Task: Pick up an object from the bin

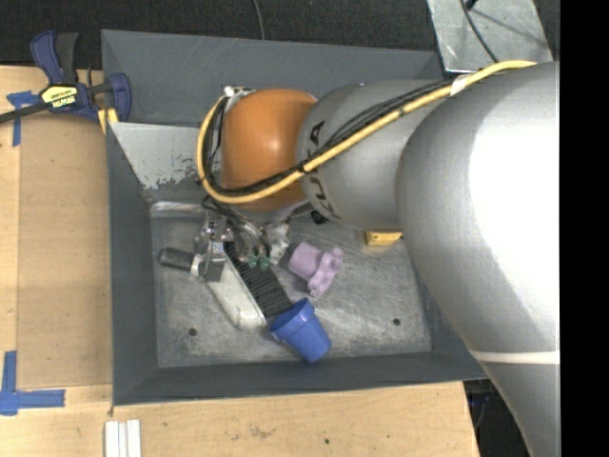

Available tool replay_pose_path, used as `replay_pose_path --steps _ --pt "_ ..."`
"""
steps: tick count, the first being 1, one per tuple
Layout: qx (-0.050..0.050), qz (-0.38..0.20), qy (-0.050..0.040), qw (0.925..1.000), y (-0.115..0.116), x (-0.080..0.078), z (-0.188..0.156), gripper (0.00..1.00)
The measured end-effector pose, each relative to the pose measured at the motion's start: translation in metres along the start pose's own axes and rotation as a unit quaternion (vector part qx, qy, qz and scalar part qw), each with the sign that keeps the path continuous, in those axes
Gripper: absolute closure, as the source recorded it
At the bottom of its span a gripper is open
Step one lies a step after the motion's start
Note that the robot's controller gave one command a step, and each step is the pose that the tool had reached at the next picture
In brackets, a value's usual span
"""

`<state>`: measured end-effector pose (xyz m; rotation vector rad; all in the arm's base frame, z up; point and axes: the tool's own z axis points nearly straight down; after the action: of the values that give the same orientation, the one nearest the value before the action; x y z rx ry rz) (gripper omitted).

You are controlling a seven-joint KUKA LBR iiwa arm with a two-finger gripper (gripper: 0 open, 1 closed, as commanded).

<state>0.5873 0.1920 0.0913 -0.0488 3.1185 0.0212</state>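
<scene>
Gripper (217, 248) up-left of blue cup (303, 332), at brush (262, 288) end; we can't tell if clenched. We judge brush light, stiff, prob. best taken by white handle.

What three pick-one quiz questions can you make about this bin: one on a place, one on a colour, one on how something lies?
1. Where is the blue plastic cup? A) by the grey metal bin's lower wall B) on the arm C) outside the bin
2. What colour is the lumpy plastic piece? A) green B) lilac C) red
3. How does the cup lie? A) upright B) upside down C) tipped over
A: it rests beside that wall. B: it looks pale purple. C: its mouth faces sideways.
</scene>
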Motion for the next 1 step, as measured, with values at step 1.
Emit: replay_pose_path --steps 1 --pt "0.006 -0.045 0.01 0.9989 -0.0082 0.0082 -0.1082 1.0"
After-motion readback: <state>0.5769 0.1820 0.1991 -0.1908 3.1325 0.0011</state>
